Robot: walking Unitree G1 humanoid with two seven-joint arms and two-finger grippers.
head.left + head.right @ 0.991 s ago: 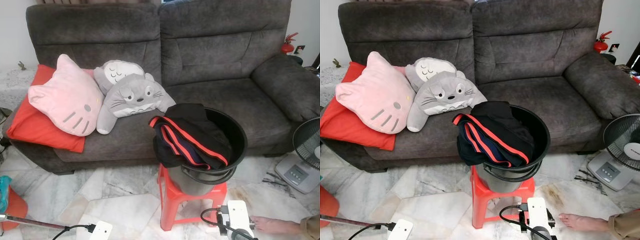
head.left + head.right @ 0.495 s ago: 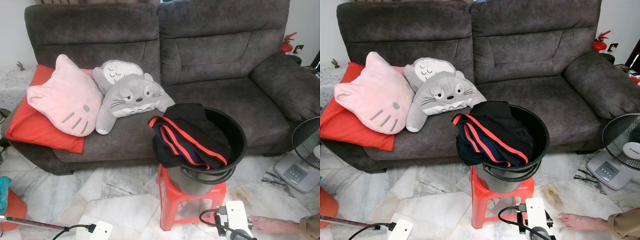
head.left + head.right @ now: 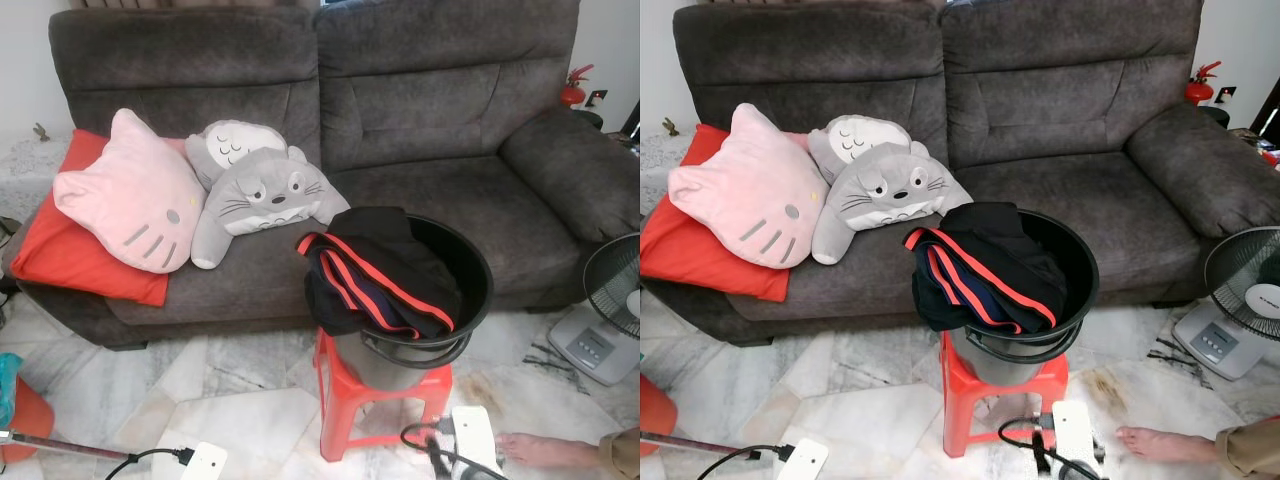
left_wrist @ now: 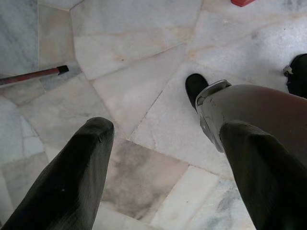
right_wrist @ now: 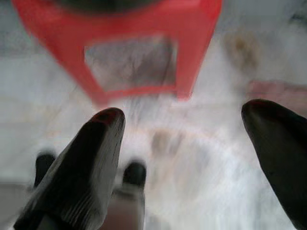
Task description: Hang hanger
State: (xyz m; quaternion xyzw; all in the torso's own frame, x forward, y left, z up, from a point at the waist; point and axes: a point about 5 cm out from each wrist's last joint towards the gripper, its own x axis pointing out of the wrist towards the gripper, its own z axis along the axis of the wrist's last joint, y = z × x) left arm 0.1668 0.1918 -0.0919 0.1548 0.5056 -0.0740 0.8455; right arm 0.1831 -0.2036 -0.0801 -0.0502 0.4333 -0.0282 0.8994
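Clothes (image 3: 375, 275) hang over the rim of a black bucket (image 3: 470, 262) on a red stool (image 3: 350, 395) before the grey sofa (image 3: 430, 110). No hanger can be made out. The left tool (image 4: 163, 158) points at the marble floor (image 4: 139, 52), fingers wide apart; the right tool (image 5: 187, 148) (picture blurred) gapes wide near the stool.

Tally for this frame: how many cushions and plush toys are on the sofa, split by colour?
Pink: 1, the cat-face cushion
Grey: 2, the front plush and the plush behind it
Red: 1, the flat cushion under the pink one
Total: 4, all at the robot's left end of the sofa
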